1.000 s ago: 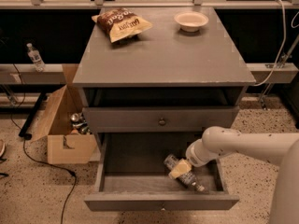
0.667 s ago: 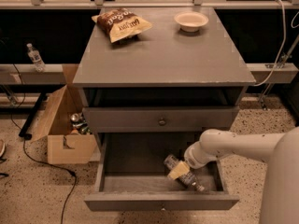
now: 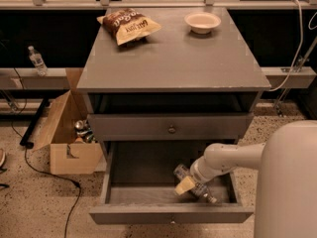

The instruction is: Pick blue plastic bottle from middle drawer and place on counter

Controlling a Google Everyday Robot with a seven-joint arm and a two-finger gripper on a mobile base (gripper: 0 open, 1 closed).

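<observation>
A drawer [image 3: 171,214] is pulled open at the bottom of the cabinet. The blue plastic bottle [image 3: 180,172] lies on its side in the drawer's right half, partly covered by my gripper. My gripper [image 3: 187,184] reaches down into the drawer from the right on a white arm [image 3: 233,157] and sits right on the bottle's middle. The counter [image 3: 173,58] is the flat grey top of the cabinet, well above the gripper.
A chip bag [image 3: 128,25] and a white bowl [image 3: 202,21] sit at the counter's back. A shut drawer with a round knob [image 3: 171,129] is above the open one. A cardboard box [image 3: 64,133] stands left of the cabinet, and a small bottle [image 3: 36,61] stands on the left ledge.
The gripper has stayed at the bottle in the drawer, moving down and slightly left. More of my white arm fills the right lower corner.
</observation>
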